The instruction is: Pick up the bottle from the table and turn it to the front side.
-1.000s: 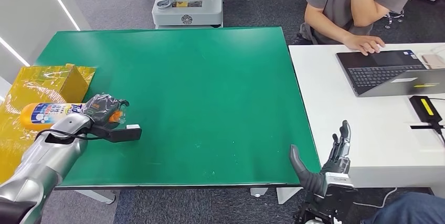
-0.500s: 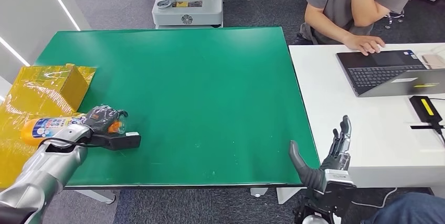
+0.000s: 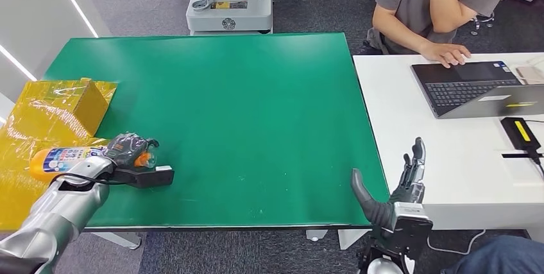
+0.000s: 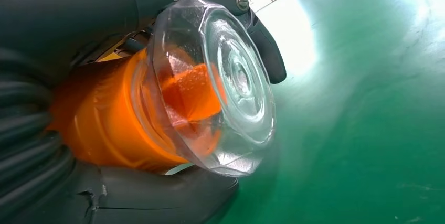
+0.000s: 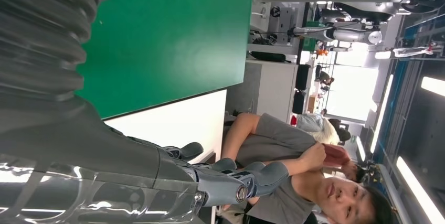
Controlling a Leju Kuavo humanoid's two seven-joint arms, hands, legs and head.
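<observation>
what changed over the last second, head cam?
The left hand, gripping the bottle throughout, carried it down the picture, toward the table's near edge, beside the yellow bag. The right hand stayed open, barely shifting at the near right corner. The person and laptop are unchanged.

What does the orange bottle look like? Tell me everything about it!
The bottle is orange plastic with a blue and white label and a clear cap over an orange nozzle. It lies sideways at the green table's left edge, cap pointing toward the middle, its other end over the yellow sheet. The left hand grips its cap end.
</observation>
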